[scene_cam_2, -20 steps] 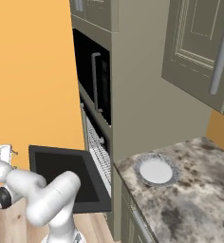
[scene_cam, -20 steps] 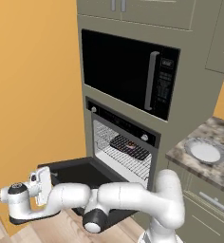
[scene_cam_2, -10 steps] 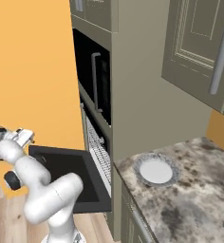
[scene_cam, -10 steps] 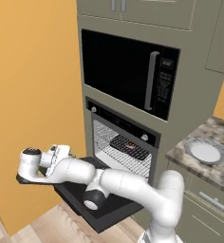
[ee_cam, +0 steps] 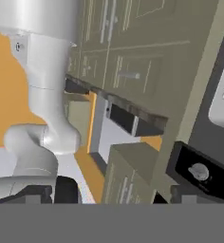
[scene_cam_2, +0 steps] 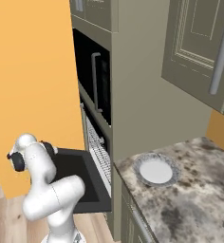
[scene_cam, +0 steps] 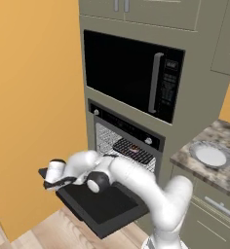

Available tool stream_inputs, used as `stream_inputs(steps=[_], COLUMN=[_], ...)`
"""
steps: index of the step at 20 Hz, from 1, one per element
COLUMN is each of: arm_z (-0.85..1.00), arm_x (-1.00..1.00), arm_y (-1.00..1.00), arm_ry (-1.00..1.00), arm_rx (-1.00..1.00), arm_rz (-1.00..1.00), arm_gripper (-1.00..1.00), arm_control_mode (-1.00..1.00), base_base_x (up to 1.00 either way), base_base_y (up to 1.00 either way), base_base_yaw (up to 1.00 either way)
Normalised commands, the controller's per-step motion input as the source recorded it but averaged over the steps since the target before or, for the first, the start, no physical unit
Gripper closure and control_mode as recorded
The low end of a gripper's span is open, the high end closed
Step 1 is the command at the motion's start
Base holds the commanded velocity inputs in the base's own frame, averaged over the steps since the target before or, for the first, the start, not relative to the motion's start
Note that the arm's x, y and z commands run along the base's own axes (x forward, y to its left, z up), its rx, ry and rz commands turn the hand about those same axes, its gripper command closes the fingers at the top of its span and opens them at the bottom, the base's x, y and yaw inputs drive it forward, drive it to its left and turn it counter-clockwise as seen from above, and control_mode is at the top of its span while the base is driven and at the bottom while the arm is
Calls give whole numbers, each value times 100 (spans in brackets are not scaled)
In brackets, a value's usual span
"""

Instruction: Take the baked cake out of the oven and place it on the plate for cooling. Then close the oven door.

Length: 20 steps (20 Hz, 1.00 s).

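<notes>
The oven (scene_cam: pixel 129 146) stands open, its oven door (scene_cam: pixel 105 204) folded down flat and also seen from the other side as a black panel (scene_cam_2: pixel 78 175). The baked cake (scene_cam: pixel 132 149), a small dark slice with a reddish top, sits on the wire rack inside. The plate (scene_cam: pixel 209 154) lies bare on the stone counter to the right (scene_cam_2: pixel 155 169). My gripper (scene_cam: pixel 64 183) hangs at the door's left outer corner, level with it and far from the cake. In the hand view the gripper (ee_cam: pixel 111 199) is open with nothing between its fingers.
A black microwave (scene_cam: pixel 131 73) with a silver handle sits above the oven. An orange wall (scene_cam: pixel 34 97) closes the left side. Cabinet doors (scene_cam_2: pixel 199 52) hang over the counter (scene_cam_2: pixel 190 204). The hand view looks back at cabinets and the oven's knobbed control strip (ee_cam: pixel 199 173).
My hand has swung up and to the right, from out in front of the open oven door to its left corner. Cake, plate and door have not moved.
</notes>
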Motion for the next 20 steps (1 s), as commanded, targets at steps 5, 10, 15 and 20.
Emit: stream_inputs(steps=[5,10,15,20], arm_z=[90,15,-95,-100], arm_x=[28,24,79,70], arm_y=[-78,-88,-66,-1], arm_ry=[63,48,21,-17], arm_rx=[26,48,42,7], arm_rz=[-2,6,21,23], arm_gripper=[-100,-100,-100,-100], arm_control_mode=[-100,-100,-100,-100], base_base_x=[0,0,0,0], base_base_y=[0,0,0,0], base_base_yaw=[0,0,0,0])
